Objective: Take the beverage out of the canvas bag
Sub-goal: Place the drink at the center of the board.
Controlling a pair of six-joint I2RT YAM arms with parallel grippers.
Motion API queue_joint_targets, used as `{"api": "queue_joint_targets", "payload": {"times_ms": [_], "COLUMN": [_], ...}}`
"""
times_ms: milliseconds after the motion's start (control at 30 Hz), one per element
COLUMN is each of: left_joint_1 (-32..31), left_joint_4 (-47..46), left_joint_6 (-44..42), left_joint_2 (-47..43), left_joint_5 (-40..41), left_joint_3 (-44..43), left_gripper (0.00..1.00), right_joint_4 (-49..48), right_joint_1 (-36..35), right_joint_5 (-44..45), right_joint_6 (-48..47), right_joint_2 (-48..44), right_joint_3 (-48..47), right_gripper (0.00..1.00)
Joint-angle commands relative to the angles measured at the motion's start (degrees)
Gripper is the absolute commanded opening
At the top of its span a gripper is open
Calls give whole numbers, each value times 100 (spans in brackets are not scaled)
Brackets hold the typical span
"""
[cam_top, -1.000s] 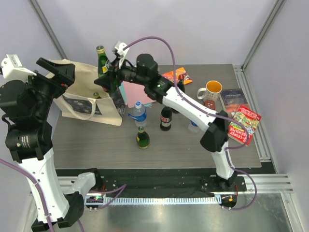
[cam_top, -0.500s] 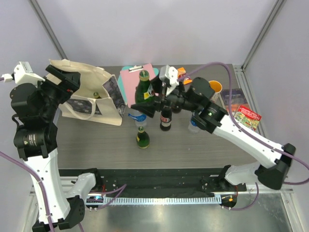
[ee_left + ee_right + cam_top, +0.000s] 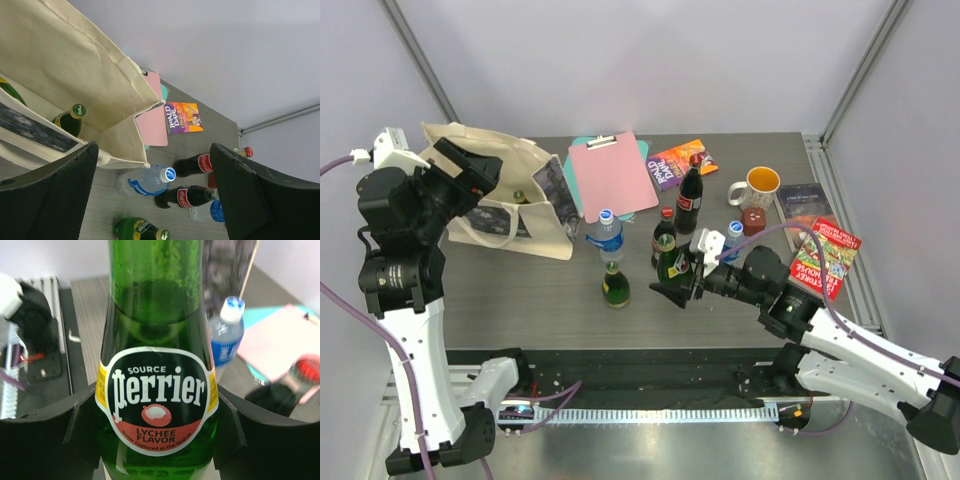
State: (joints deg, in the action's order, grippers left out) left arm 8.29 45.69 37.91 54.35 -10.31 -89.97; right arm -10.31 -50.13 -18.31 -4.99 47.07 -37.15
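Observation:
The cream canvas bag (image 3: 510, 205) stands open at the back left, dark print on its side. In the left wrist view the canvas bag (image 3: 75, 65) holds a green bottle (image 3: 71, 119) with a gold cap, and another green shape shows at its left edge. My right gripper (image 3: 680, 285) is shut on a green Perrier bottle (image 3: 671, 263), upright, well above the front middle of the table. The right wrist view shows my gripper (image 3: 157, 440) around this bottle (image 3: 157, 390). My left gripper (image 3: 470, 168) is open and empty above the bag's mouth, and it also shows in the left wrist view (image 3: 155, 195).
A green bottle (image 3: 615, 285), a water bottle (image 3: 608, 235), two cola bottles (image 3: 664, 230) (image 3: 690, 195) and a small water bottle (image 3: 730, 240) stand mid-table. A pink clipboard (image 3: 610, 175), a book (image 3: 676, 160), a mug (image 3: 761, 184) and more books (image 3: 825, 255) lie behind and right.
My right arm carried the Perrier bottle from above the bag, rightward and down, still well above the front middle of the table. My left gripper shifted slightly right over the bag.

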Motion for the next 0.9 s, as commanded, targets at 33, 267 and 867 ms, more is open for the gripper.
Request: {"api": "queue_joint_targets", "payload": {"times_ms": [33,267,867], "left_joint_1": [-12,-12,-21], "left_joint_4": [-52,133,256], "left_joint_6": [-117,-100,-56], "left_joint_2": [-143,-319,-565], "left_joint_5": [-270,-288,-2158], "left_joint_3": [182,454,999], "left_gripper": [92,93,93], "right_joint_4": [-1990,-3986,-6316], "right_joint_1": [12,12,3], "right_joint_5": [292,-488,-1307], "right_joint_6": [-265,-502,-670], "right_joint_2": [-541,91,2288], "right_joint_3": [951,2176,2589], "right_gripper": [1,1,1]}}
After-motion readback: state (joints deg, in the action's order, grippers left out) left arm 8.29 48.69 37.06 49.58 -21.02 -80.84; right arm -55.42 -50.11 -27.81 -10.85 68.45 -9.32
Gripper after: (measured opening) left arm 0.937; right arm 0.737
